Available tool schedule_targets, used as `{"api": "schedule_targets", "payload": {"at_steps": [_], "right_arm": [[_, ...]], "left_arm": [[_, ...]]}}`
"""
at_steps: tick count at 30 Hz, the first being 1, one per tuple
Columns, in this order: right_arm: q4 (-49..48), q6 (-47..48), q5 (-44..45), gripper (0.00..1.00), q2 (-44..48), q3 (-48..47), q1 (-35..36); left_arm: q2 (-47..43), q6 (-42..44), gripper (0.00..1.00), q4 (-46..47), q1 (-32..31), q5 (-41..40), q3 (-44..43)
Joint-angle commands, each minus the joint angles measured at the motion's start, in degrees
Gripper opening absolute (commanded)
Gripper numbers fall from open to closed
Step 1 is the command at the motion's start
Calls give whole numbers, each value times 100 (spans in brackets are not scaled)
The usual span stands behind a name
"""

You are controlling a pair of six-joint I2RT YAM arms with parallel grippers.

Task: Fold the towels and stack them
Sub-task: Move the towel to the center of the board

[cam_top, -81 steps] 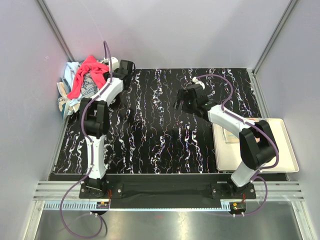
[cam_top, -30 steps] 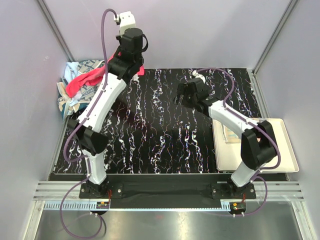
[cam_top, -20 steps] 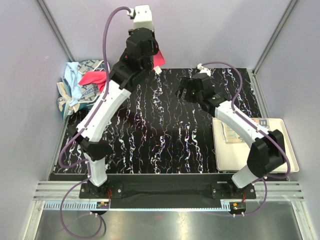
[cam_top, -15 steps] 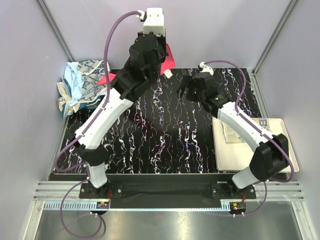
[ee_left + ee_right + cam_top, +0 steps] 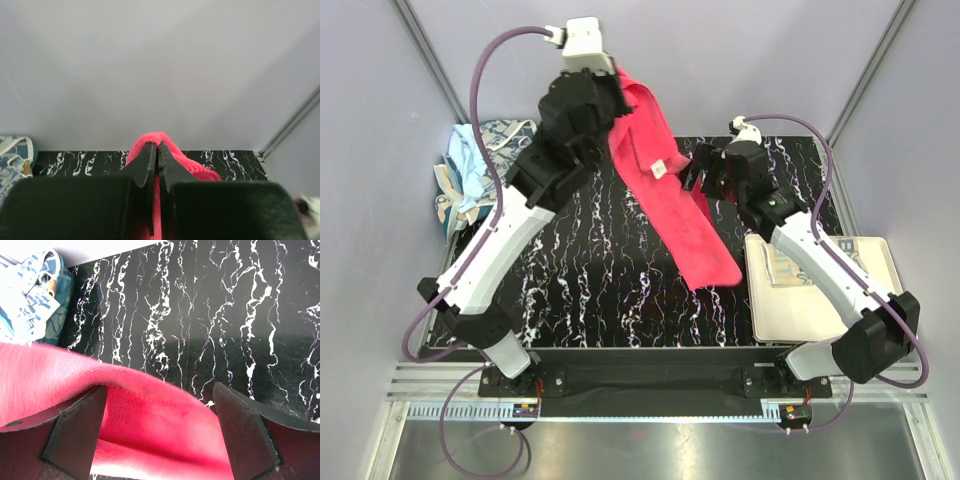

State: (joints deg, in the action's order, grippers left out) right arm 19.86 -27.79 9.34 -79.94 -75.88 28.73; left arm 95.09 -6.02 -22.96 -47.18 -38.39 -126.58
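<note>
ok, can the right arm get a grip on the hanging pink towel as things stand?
Probably yes. The right gripper is open and right beside the pink towel, whose cloth shows between its jaws in the wrist view. Nothing sits between them. The left gripper only pinches the top edge.

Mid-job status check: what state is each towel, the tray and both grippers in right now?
pink-red towel: lifted, hanging unfolded above the table.
left gripper: shut on the pink-red towel's top edge.
right gripper: open, beside the hanging towel, not gripping it.
towel pile: crumpled, unfolded, at the table's far-left corner.
folded towel: lying flat on the tray.
tray: on the table's right side, holding the folded towel.
</note>
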Motion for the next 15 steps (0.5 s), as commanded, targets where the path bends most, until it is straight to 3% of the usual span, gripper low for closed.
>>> {"api": "schedule_targets", "payload": {"at_steps": [1,6,7,8,11,12,15], "right_arm": [[45,204,173,94,-56,-270,54],[36,345,314,95,-829,-462,45],[88,397,314,94,-987,-524,45],[123,389,322,95,-1267,-612,45],[229,388,305,94,-1611,-648,36],[203,380,296,94,-1630,-482,45],[-69,327,261,91,-1551,44,45]], "left_arm": [[-35,-1302,0,-191,1224,1118,555],[1185,-2086,4,-279,2501,2922,627],[1448,-2322,11,-331,2825,3412,513],[1938,-2455,34,-393,2967,3530,460],[2452,-2834,56,-429,3346,3804,624],[2401,-2843,69,-385,3364,3734,826],[1760,-2878,83,247,3294,3365,1916]]}}
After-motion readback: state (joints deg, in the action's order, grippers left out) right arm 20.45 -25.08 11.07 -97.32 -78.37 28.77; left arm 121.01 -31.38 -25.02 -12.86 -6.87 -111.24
